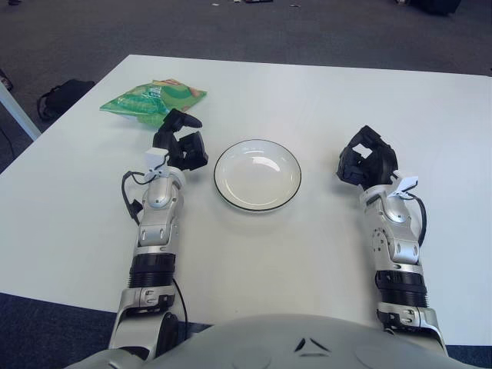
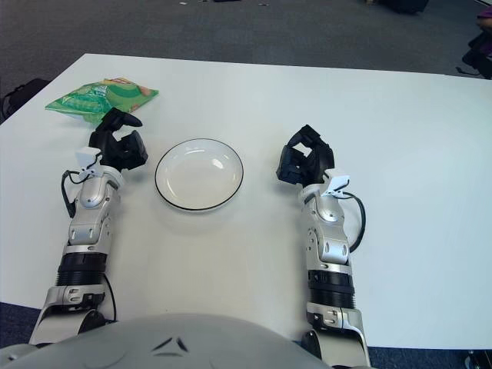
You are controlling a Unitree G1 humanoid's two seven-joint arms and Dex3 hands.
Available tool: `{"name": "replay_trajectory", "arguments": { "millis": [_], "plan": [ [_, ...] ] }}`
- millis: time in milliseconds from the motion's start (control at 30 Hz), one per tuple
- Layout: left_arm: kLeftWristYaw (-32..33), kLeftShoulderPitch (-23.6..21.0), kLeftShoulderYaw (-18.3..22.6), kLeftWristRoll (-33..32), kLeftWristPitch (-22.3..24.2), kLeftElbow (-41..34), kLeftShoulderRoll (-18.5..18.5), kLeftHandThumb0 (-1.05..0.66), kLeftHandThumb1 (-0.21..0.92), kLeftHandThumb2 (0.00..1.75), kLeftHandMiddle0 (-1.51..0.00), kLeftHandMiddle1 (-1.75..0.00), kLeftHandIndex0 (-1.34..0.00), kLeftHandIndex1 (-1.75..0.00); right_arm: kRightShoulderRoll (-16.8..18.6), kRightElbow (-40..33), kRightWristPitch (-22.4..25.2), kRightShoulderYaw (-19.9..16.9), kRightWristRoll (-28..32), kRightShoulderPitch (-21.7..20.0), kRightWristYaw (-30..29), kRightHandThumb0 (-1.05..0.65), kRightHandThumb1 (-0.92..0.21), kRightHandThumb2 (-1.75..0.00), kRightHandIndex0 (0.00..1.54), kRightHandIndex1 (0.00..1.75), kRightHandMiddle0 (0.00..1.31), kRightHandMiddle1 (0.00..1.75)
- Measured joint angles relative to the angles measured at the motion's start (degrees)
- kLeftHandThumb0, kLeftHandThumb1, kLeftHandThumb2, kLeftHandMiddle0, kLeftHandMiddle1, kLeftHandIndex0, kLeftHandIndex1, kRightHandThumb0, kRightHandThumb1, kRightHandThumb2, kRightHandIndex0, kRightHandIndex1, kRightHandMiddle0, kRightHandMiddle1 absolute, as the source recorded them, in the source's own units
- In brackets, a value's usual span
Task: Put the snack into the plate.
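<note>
The snack (image 1: 152, 99) is a green crinkled bag lying flat near the far left corner of the white table. A white plate with a dark rim (image 1: 257, 174) sits empty in the middle of the table. My left hand (image 1: 181, 138) is between the two, just below the bag's near edge and left of the plate, with its fingers loosely curled and holding nothing. My right hand (image 1: 367, 163) shows to the right of the plate, fingers relaxed and empty.
The white table (image 1: 307, 92) stretches far behind the plate. Dark carpet lies past its edges, and a black bag (image 1: 63, 96) sits on the floor at the left.
</note>
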Motion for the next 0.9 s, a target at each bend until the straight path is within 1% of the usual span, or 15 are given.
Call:
{"name": "replay_trajectory", "arguments": {
  "millis": [200,367,567,900],
  "plan": [
    [-0.06,0.01,0.12,-0.02,0.0,-0.22,-0.03,-0.46,0.39,1.23,-1.18,-1.75,-0.56,-1.75,0.05,-1.28,5.06,-0.25,1.08,0.19,-0.92,-0.49,-0.3,-1.34,1.14,1.75,0.63,1.75],
    [-0.25,0.02,0.14,-0.16,0.0,-0.36,-0.04,-0.46,0.39,1.22,-1.17,-1.75,-0.55,-1.75,0.08,-2.02,7.93,-0.62,1.54,0.29,-1.47,-0.49,-0.31,-1.32,1.13,1.75,0.62,1.75],
    [-0.26,0.09,0.11,-0.14,0.01,-0.72,-0.03,-0.46,0.39,1.23,-1.17,-1.75,-0.56,-1.75,0.13,-2.79,9.12,-0.9,1.66,0.39,-1.51,-0.48,-0.32,-1.31,1.13,1.75,0.61,1.75],
    [-0.26,0.26,0.09,0.09,0.03,-1.47,0.01,-0.45,0.4,1.21,-1.17,-1.75,-0.55,-1.75,0.15,-2.98,9.38,-0.85,1.55,0.4,-1.81,-0.47,-0.34,-1.28,1.11,1.75,0.59,1.75]
  ]
}}
